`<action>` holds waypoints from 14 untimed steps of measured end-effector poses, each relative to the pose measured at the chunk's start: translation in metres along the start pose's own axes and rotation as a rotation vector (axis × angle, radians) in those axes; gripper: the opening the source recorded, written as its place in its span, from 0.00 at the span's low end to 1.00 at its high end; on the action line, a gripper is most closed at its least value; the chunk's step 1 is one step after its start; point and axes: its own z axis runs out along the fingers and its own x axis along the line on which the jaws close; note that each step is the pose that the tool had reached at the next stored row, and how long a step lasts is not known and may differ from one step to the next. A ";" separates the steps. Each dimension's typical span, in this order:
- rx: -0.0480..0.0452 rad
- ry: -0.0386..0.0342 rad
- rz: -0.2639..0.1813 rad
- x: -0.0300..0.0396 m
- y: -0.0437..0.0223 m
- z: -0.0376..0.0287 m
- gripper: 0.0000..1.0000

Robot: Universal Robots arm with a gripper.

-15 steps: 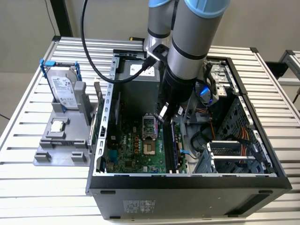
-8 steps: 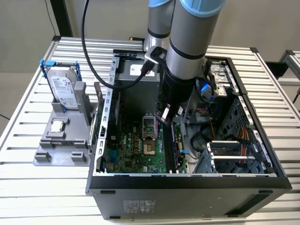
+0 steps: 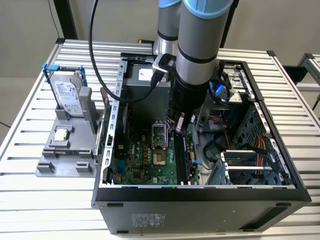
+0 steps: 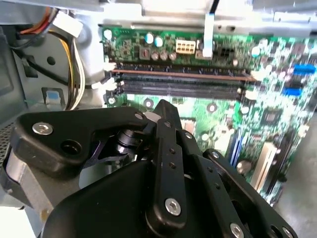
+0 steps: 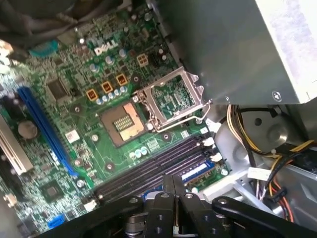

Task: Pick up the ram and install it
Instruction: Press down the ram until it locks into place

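The ram (image 3: 180, 152) stands on edge in a memory slot on the green motherboard (image 3: 145, 155), inside the open computer case. In the first wrist view its blue-labelled edge (image 5: 197, 171) runs along the slot nearest the case wall. In the second wrist view it shows as a thin brown-topped line (image 4: 183, 73) between pale slot latches. My gripper (image 3: 178, 124) hangs just above the far end of the ram. Its black fingers (image 5: 168, 191) are pressed together with nothing between them, and the gripper (image 5: 174, 187) is shut.
The processor socket (image 5: 121, 124) lies bare with its metal bracket (image 5: 173, 99) flipped open. A grey power supply box (image 3: 145, 82) stands close behind the arm. Cable bundles (image 3: 250, 150) fill the case at the exterior view's right. A hard drive (image 3: 67, 95) and a processor chip (image 3: 61, 134) rest on a grey holder outside the case.
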 end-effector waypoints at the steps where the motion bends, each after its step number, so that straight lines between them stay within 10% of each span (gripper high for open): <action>1: -0.0005 -0.0001 -0.007 0.0000 0.0000 0.0000 0.00; 14: -0.0113 -0.0040 -0.147 0.0002 0.0000 0.0009 0.00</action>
